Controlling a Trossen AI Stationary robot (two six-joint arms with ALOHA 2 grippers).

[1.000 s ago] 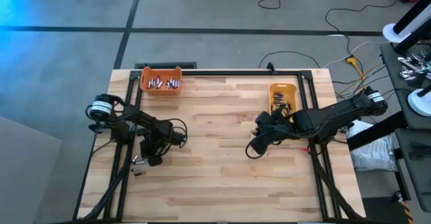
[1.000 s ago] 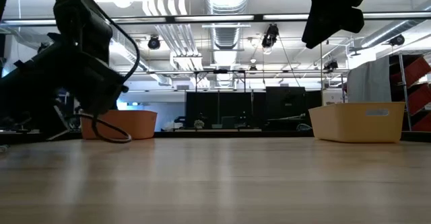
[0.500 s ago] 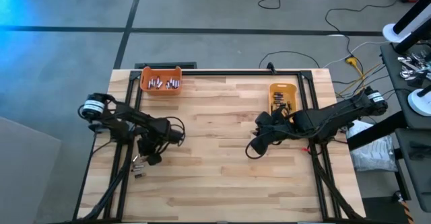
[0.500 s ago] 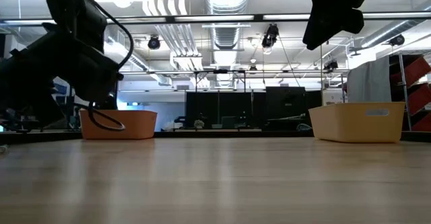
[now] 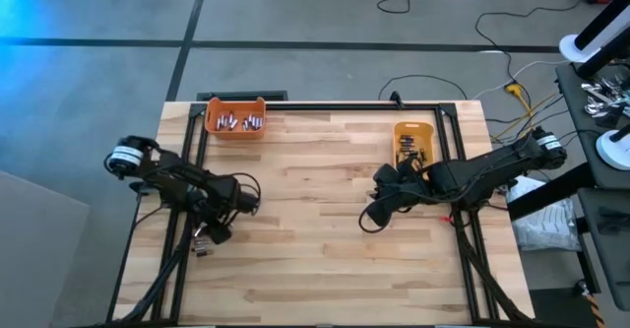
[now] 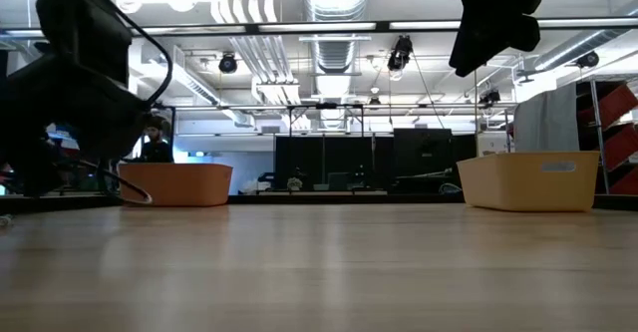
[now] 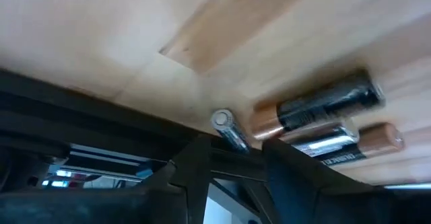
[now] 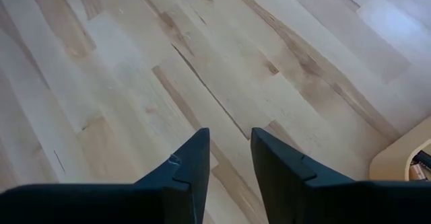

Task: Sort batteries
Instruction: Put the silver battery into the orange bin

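At the table's left edge, our left gripper [image 5: 207,237] hangs low over a small cluster of loose batteries [image 5: 201,250]. Through the left wrist camera we see the fingers [image 7: 195,167] parted with a clear gap and nothing between them; just ahead lie a small silvery battery [image 7: 229,131] and, touching one another beside it, a black-and-copper battery [image 7: 316,107] and two more [image 7: 347,147]. They rest on the wooden table [image 5: 315,239] close to the dark frame rail along its edge.

Our right gripper [image 5: 372,213] waits above bare boards right of centre, near the yellow bin [image 5: 414,143]; its fingers [image 8: 192,163] stand slightly apart and carry nothing. Dark batteries lie in that yellow bin, silvery ones in the orange bin [image 5: 235,117] at the far left corner.

We judge that most of the sorting is done and the step in hand is a pick from the last cluster. The silvery battery sits nearest the finger gap, so it looks the likely target. The next move calls for lining the jaws across that cylinder, lowering until the tips straddle it, and closing without nudging the neighbours or pushing it against the rail. Being round, it may roll away. Then it would go to the orange bin.
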